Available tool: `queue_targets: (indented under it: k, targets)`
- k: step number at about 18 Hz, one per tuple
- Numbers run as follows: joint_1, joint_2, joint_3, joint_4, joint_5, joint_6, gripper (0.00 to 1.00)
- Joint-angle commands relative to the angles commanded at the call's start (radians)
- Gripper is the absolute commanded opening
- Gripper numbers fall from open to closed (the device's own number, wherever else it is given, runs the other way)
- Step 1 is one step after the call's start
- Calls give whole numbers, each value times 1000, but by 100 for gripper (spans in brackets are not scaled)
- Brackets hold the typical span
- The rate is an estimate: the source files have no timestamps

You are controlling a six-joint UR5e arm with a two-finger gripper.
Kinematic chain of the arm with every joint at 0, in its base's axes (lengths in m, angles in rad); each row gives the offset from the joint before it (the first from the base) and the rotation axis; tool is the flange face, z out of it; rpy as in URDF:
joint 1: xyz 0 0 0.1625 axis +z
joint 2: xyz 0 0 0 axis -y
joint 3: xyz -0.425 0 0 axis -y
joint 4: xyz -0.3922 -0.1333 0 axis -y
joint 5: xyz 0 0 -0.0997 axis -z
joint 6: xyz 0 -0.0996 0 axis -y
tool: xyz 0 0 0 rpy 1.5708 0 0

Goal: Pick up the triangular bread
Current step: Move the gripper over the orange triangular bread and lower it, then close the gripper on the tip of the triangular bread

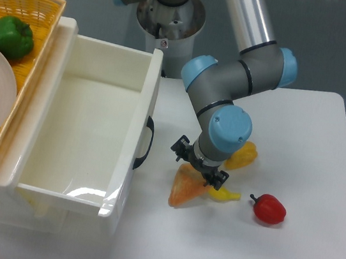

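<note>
You see an orange-tan triangular bread (184, 188), a yellow banana (224, 194), a red pepper (269, 209) on the white tabletop (300, 141); a green pepper (9, 36) in the yellow basket (29, 3).
</note>
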Motion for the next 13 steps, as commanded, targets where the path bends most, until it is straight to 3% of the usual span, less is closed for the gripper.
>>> queue_targets:
  k: [13]
  targets:
    - [-2,-31,17,21,0,2,100]
